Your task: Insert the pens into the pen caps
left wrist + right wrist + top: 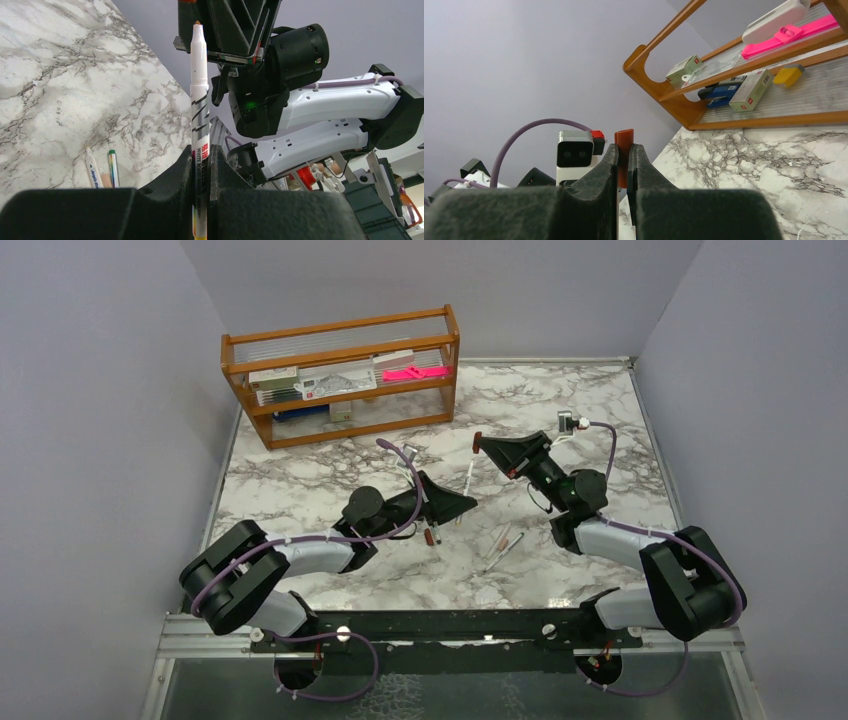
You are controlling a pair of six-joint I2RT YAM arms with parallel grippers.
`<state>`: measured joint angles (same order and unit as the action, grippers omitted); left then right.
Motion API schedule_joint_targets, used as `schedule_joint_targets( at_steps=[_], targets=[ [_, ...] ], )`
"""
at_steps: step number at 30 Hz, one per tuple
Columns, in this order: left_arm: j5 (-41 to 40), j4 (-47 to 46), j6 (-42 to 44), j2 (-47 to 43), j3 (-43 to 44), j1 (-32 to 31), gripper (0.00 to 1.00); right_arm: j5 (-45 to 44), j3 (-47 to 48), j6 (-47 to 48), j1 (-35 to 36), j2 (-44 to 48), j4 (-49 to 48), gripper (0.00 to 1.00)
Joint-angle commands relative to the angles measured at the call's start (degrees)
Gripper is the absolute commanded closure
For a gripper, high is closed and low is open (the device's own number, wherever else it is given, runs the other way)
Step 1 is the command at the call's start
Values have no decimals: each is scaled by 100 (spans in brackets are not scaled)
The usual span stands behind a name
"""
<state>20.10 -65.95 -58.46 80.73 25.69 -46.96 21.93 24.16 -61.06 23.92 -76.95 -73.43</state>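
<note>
My left gripper is shut on a white pen, which stands upright with its bare tip up. My right gripper is shut on a dark red pen cap. In the top view the cap hangs just above the pen's tip, with a small gap between them. In the left wrist view the tip sits right under the right gripper's fingers. Two more pens lie on the marble between the arms. Another dark-ended pen lies beside the left arm.
A wooden rack stands at the back left. It holds boxed stationery sets and a bright pink flat item. Grey walls close in the marble table on three sides.
</note>
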Motion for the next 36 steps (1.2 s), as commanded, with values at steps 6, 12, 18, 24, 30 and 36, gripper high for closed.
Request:
schedule_joint_targets(
  at_steps=[6,12,18,24,30,36],
  targets=[
    [-165,-251,91,48,68,-41,100,36,95,-10,25,31,-152,98],
    [-164,-251,80,113,104,-41,100,85,-8,-91,25,2,-280,98],
    [-193,-305,37,180,100,-41,100,142,-29,-33,25,91,-116,98],
    [-225,-322,36,192,93,-37,100,162,-125,-29,25,79,-119,98],
    [-206,-356,-13,264,152,-41,100,151,-198,-27,25,64,-116,98],
    [-159,-461,-76,387,186,-44,100,169,-193,-33,25,14,-163,98]
  ],
)
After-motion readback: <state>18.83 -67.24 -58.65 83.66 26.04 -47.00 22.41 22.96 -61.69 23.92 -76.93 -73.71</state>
